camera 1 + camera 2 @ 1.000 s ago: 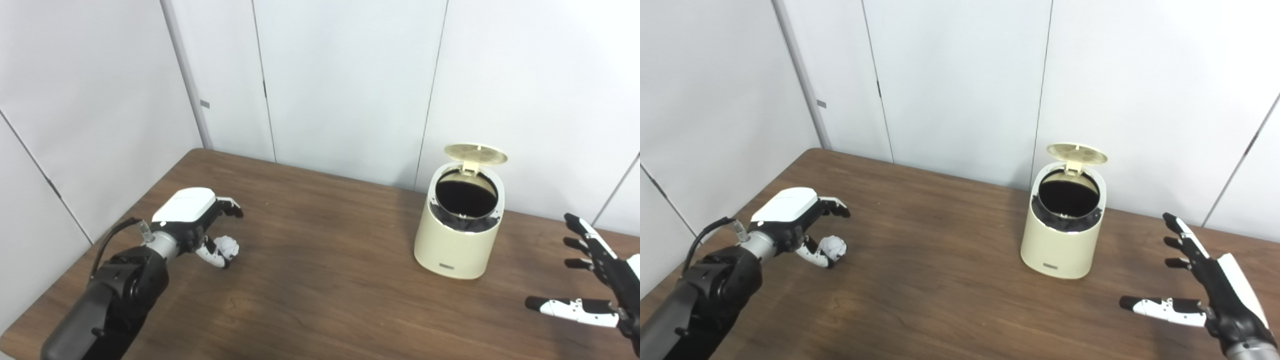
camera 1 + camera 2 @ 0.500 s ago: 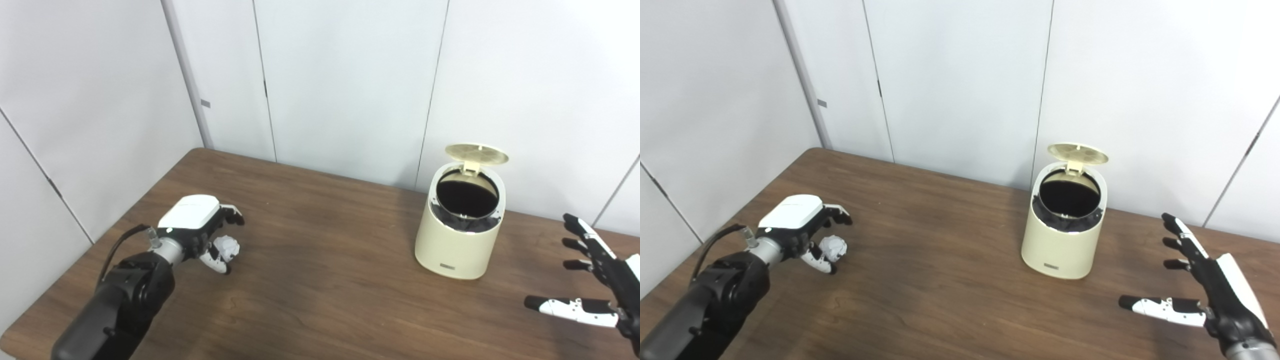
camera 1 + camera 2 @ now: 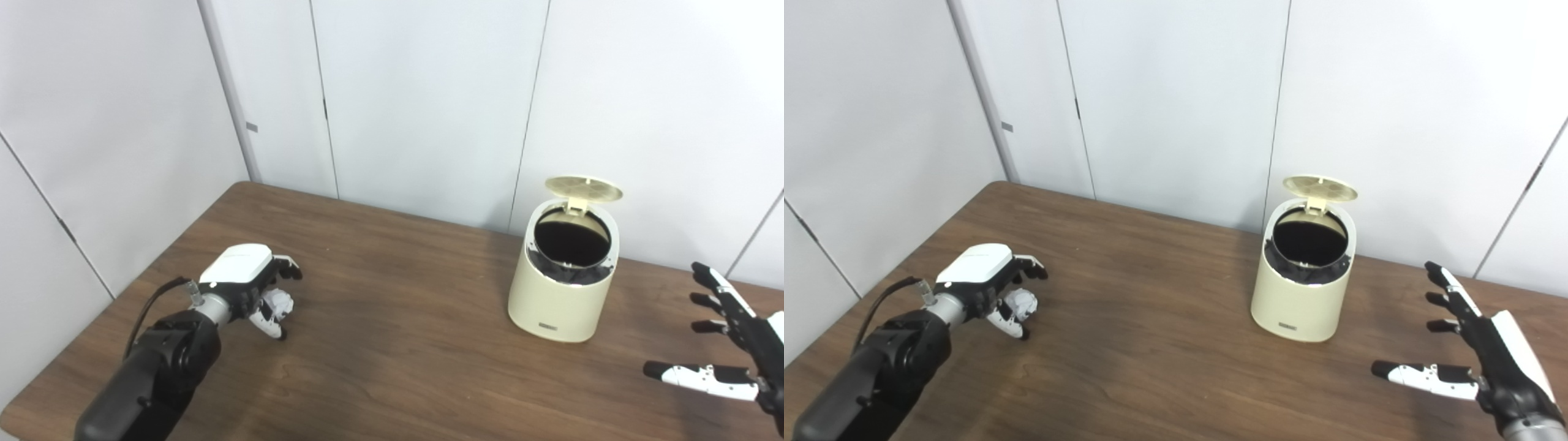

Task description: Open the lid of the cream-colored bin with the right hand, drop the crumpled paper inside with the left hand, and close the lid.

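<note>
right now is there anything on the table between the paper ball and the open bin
Nothing visible. The crumpled paper sits under the left hand, and only bare table lies between it and the cream-colored bin. The lid stands up, leaving the mouth clear. The right hand waits off to the side.

So the cream-colored, rounded plastic bin (image 3: 561, 300) is standing upright toward the back right of the brown wood-grain bench (image 3: 392, 343). Its round cream lid (image 3: 584, 188) is flipped all the way up on the rear hinge, so you can see straight into the dark inside, with a black liner bunched around the rim. There's a small dark label low on the front. The crumpled white paper ball (image 3: 280, 301) is way over on the left side of the bench, well apart from the bin, tucked under the curled fingers of the left robot hand (image 3: 254, 285).
</note>
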Tool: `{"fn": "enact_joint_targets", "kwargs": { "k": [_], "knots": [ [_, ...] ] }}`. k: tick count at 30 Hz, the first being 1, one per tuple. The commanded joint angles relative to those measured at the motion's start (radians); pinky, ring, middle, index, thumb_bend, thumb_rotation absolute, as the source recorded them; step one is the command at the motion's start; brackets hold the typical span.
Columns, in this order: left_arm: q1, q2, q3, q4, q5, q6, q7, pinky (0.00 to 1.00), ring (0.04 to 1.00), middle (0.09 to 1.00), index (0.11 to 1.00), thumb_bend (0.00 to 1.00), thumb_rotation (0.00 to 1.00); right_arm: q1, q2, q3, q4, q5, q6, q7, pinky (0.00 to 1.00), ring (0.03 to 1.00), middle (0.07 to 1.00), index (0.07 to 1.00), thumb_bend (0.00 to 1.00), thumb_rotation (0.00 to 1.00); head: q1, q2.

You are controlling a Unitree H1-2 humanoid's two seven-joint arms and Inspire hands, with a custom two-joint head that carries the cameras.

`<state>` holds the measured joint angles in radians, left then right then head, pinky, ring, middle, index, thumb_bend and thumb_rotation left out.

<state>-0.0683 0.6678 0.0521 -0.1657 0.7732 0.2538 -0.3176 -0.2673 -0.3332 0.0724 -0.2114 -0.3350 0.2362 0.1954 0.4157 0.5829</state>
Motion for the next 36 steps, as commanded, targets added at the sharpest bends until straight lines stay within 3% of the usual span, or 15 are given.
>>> {"fn": "enact_joint_targets", "kwargs": {
  "k": [1, 5, 9, 12, 13, 16, 25, 36],
  "knots": [
    [-0.019, 0.016, 0.001, 0.01, -0.002, -0.007, 0.028, 0.59, 0.71, 0.762, 0.742, 0.84, 0.0, -0.034, -0.018, -0.014, -0.038, 0.007, -0.009, 0.0, 0.75, 0.898, 0.954, 0.96, 0.84, 0.24, -0.001, 0.001],
    [-0.02, 0.015, -0.01, 0.014, 0.006, 0.0, 0.029, 0.6, 0.712, 0.752, 0.735, 0.84, 0.0, -0.031, -0.019, -0.018, -0.051, 0.01, 0.007, 0.006, 0.76, 0.907, 0.957, 0.964, 0.84, 0.24, -0.002, 0.007],
    [-0.017, 0.02, -0.021, 0.036, -0.001, -0.028, 0.048, 0.53, 0.613, 0.666, 0.684, 0.82, 0.0, -0.029, -0.021, -0.02, -0.059, 0.006, 0.016, 0.005, 0.74, 0.901, 0.955, 0.964, 0.84, 0.24, -0.004, 0.01],
    [-0.016, 0.022, -0.031, 0.037, 0.001, -0.014, 0.031, 0.5, 0.573, 0.635, 0.657, 0.8, 0.0, -0.027, -0.024, -0.022, -0.067, 0.008, 0.024, 0.006, 0.75, 0.907, 0.961, 0.96, 0.84, 0.26, -0.001, 0.015],
    [-0.015, 0.022, -0.033, 0.028, 0.001, -0.006, 0.023, 0.47, 0.548, 0.615, 0.561, 0.63, 0.02, -0.026, -0.025, -0.023, -0.07, 0.008, 0.026, 0.006, 0.75, 0.906, 0.961, 0.96, 0.84, 0.26, -0.001, 0.015],
    [-0.011, 0.015, -0.024, 0.044, -0.033, -0.026, 0.039, 0.45, 0.435, 0.513, 0.53, 0.52, 0.01, -0.025, -0.029, -0.024, -0.071, 0.005, 0.022, 0.004, 0.74, 0.904, 0.96, 0.957, 0.83, 0.25, -0.002, 0.016],
    [-0.006, 0.01, -0.037, 0.055, -0.038, -0.016, 0.052, 0.46, 0.431, 0.506, 0.48, 0.5, 0.0, -0.026, -0.032, -0.023, -0.075, 0.007, 0.022, 0.002, 0.74, 0.894, 0.953, 0.951, 0.82, 0.25, -0.001, 0.018],
    [-0.003, 0.009, -0.045, 0.047, -0.053, -0.014, 0.053, 0.47, 0.429, 0.503, 0.49, 0.5, 0.0, -0.026, -0.035, -0.028, -0.073, 0.008, 0.016, -0.002, 0.72, 0.891, 0.949, 0.946, 0.82, 0.27, -0.006, 0.026]
  ]
}}
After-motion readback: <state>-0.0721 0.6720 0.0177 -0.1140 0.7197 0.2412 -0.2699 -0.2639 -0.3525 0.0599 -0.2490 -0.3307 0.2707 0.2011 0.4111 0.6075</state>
